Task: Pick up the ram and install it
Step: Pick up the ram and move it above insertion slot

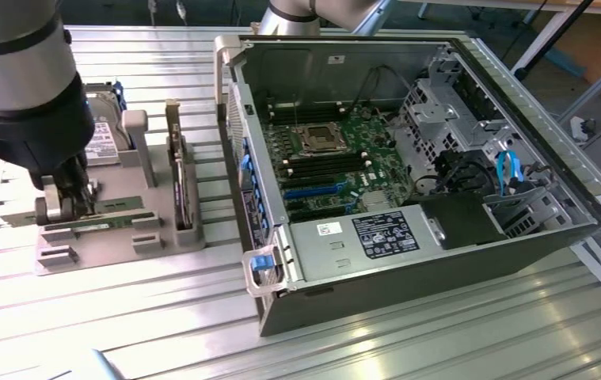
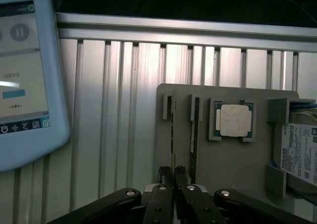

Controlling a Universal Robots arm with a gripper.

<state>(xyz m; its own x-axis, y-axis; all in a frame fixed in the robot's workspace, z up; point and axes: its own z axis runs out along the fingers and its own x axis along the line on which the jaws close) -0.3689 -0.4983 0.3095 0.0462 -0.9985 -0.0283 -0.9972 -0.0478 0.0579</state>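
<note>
Two green ram sticks are on edge, one in a slot of a grey holder tray (image 2: 237, 169) and one held above it. My gripper (image 2: 173, 173) is down over the tray and shut on one ram stick (image 2: 172, 135), whose thin edge runs out from between the fingertips. That stick is lifted out of its slot. The second ram stick (image 2: 194, 135) stands free in the neighbouring slot. In the exterior view the gripper (image 1: 65, 207) is low over the tray (image 1: 120, 253) at the left, well apart from the open computer case (image 1: 406, 174).
The tray also holds a square silver processor (image 2: 234, 120), a hard drive (image 2: 302, 154) and an upright dark card (image 1: 179, 182). A blue tablet (image 2: 25, 75) lies on the slatted table. Inside the case, the motherboard (image 1: 332, 158) has an empty processor socket (image 1: 316, 136).
</note>
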